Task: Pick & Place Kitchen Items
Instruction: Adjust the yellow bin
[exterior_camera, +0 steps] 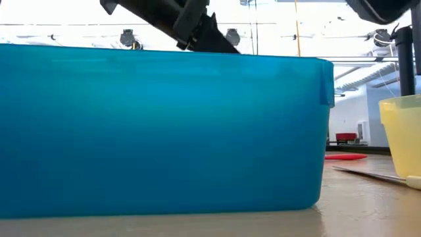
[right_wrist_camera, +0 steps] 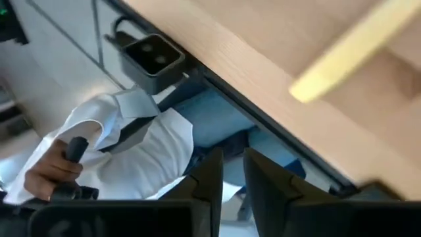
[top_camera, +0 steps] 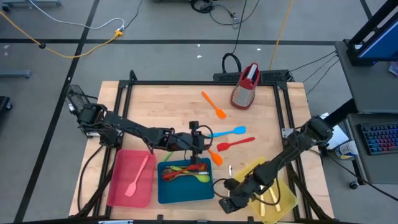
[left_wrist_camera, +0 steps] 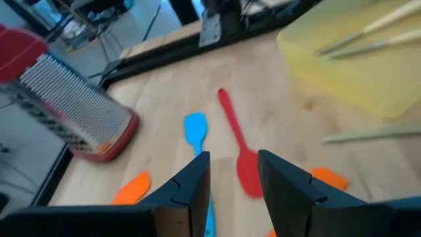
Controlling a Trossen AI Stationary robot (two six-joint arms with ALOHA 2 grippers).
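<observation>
A wooden table (top_camera: 186,106) is seen from above, with 3 flat trays lined up along its near edge: a red tray (top_camera: 121,190) on the left, a blue tray (top_camera: 185,191) in the middle and a yellow tray (top_camera: 283,199) on the right. Sorting by kind appears to be intended. A pink spatula (top_camera: 138,177) lies alone in the red tray, a tangle of red and green spoons (top_camera: 185,172) fills the blue tray, and cream knives (top_camera: 272,198) rest in the yellow tray.

4 spatulas are left loose on the bare wood, well apart from the trays or just beyond them: an orange spatula (top_camera: 214,104) near the red-topped grater (top_camera: 246,86), a blue spatula (top_camera: 229,132), a red spatula (top_camera: 236,143) just beside it, and a second orange spatula (top_camera: 214,156) close to the blue tray's far corner.

The left gripper (top_camera: 198,151) is held over the far rim of the blue tray. Its fingers (left_wrist_camera: 197,184) are parted with nothing between them, and they are pointed toward the blue and red spatulas, so a next pick there seems likely.

The right gripper (top_camera: 227,198) is placed between the blue and yellow trays, at the table's near edge. Its fingers (right_wrist_camera: 210,174) are nearly together, a narrow gap is left, and no utensil is seen gripped. A cream knife (right_wrist_camera: 352,52) lies on the wood in its wrist view. A person's sleeve (right_wrist_camera: 141,141) is visible beyond the table edge.
</observation>
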